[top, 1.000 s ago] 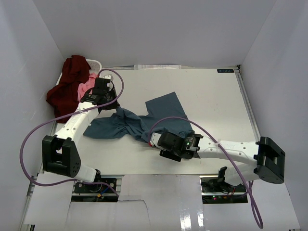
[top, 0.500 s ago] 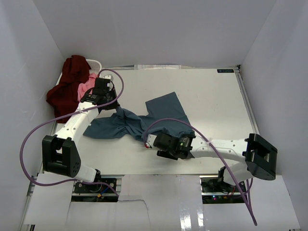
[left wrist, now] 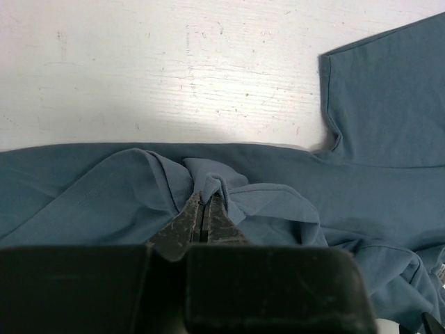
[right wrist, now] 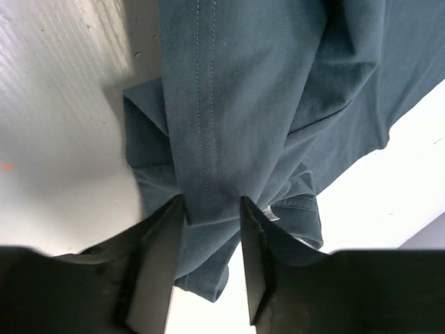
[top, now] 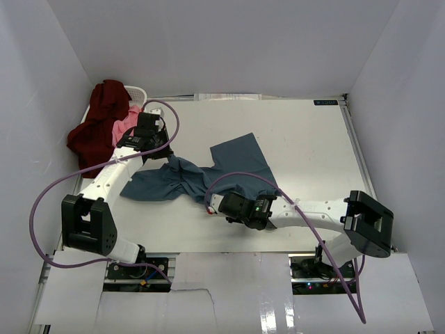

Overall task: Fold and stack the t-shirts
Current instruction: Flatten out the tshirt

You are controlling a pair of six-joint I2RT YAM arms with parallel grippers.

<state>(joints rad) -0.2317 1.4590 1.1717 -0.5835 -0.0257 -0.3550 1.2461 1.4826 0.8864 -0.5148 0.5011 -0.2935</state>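
- Teal shirt [top: 236, 163] on the table [top: 306, 139], rumpled: one sleeve flat toward the far side, middle rucked up between the two arms.
- Looks like a spreading step ahead of any fold; task judged barely begun, with maroon shirt [top: 104, 115] and pink shirt [top: 125, 126] draped at the basket [top: 139, 90], far left.
- Left fingers [left wrist: 186, 224] pressed together, pinching a small ruck of cloth near the shirt's left end.
- Right fingers [right wrist: 161, 254] astride a stitched hem [right wrist: 205, 104] at the near edge, cloth filling the gap; firm bite or not, cannot tell.
- Close fully on that hem before any pull, taking the edge itself and not the bundle beneath.
- Then draw the two holds apart, low over the table and evenly, to smooth creases rather than twist them.
- Watch for slip at the left pinch: a thin hold on little cloth.
- Left arm [top: 111, 177] reaching forward from its base, wrist bent down over the cloth.
- Right arm [top: 313, 211] low along the near edge, stretched leftward, wrist close to the table.
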